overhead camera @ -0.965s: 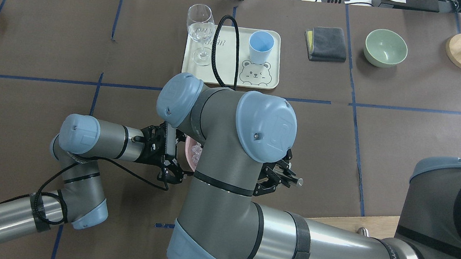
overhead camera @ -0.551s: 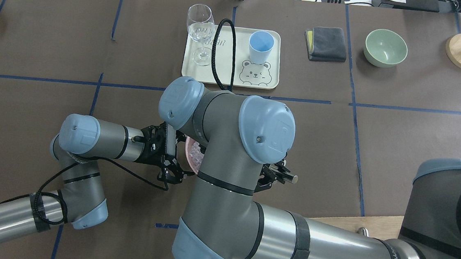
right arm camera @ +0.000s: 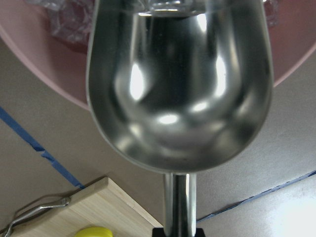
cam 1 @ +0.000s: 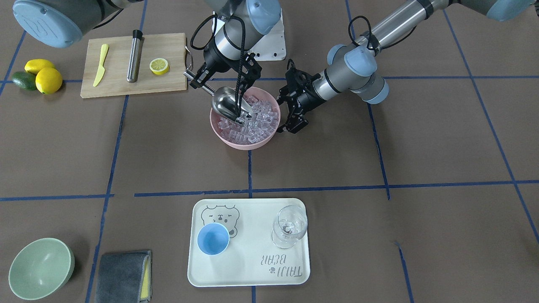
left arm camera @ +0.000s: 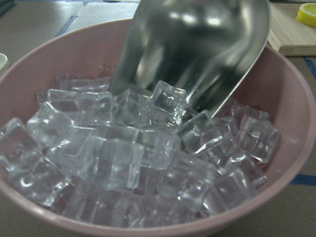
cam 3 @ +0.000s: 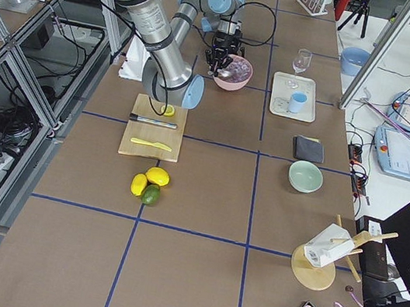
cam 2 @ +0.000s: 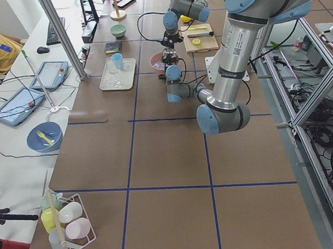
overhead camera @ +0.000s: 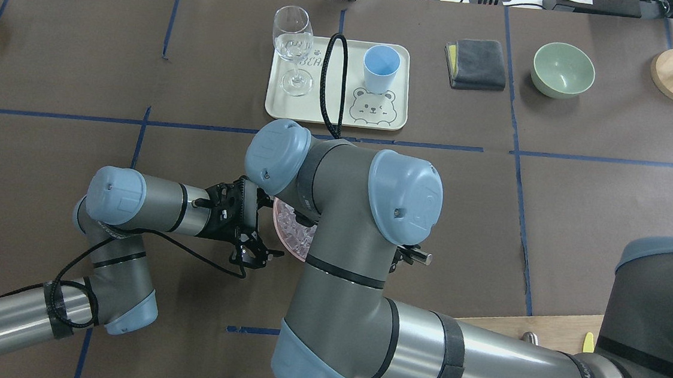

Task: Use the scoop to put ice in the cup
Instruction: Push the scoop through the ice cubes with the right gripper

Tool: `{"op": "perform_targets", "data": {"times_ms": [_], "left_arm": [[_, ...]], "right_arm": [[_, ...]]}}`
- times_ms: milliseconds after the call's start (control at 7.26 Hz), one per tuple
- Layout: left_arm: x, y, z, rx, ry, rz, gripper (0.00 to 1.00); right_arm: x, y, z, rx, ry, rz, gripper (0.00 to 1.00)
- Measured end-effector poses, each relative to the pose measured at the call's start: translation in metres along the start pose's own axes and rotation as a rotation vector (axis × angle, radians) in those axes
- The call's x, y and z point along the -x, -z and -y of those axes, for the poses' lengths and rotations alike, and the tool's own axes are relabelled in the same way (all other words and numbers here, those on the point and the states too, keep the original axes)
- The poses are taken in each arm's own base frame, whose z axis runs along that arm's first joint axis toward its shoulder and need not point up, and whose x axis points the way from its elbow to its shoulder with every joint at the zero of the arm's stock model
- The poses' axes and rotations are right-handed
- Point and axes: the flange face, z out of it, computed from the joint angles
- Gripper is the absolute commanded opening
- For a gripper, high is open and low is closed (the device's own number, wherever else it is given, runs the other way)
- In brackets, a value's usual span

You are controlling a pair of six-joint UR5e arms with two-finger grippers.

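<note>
The steel scoop (cam 1: 227, 103) is tilted down, hollow side up, its lip in the ice (cam 1: 257, 122) that fills a pink bowl (cam 1: 244, 145). My right gripper (cam 1: 201, 81) is shut on the scoop's handle. The left wrist view shows the scoop (left arm camera: 197, 49) pressing into the ice cubes (left arm camera: 123, 148). In the right wrist view the scoop's trough (right arm camera: 177, 84) looks empty. My left gripper (cam 1: 294, 109) is open, right beside the bowl's rim. The light-blue cup (cam 1: 213, 238) stands empty on a cream tray (cam 1: 252, 269).
A clear stemmed glass (cam 1: 289, 227) shares the tray. A cutting board (cam 1: 134, 65) with a yellow knife, a steel cylinder and a lemon half lies behind the bowl. Lemons and an avocado (cam 1: 38, 78), a pale green bowl (cam 1: 40, 267) and a grey cloth (cam 1: 124, 275) are nearby.
My right arm has shifted forward and to the right, and the scoop's handle end has moved slightly toward the bowl. More of the bowl now shows. The left arm has not moved.
</note>
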Motion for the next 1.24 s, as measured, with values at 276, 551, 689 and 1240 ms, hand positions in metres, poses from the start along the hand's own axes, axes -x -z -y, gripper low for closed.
{"op": "perform_targets", "data": {"times_ms": [276,551,689,1240], "left_arm": [[0.0000,0.0000,0.0000,0.000,0.000,0.000,1.00],[-0.0006,-0.0003,0.0000,0.000,0.000,-0.001,1.00],[-0.0007,-0.0005,-0.0001,0.000,0.000,-0.001,1.00],[-0.0005,-0.0014,-0.0021,0.004,0.002,-0.001,1.00]], "right_arm": [[0.0003,-0.0076,-0.0179,-0.056,-0.001,0.002,0.00],[0.0038,-0.0121,-0.0203,-0.078,-0.001,0.004,0.00],[0.0054,-0.0122,-0.0198,-0.084,-0.001,0.005,0.00],[0.0082,-0.0105,-0.0169,-0.092,0.002,0.004,0.00]]}}
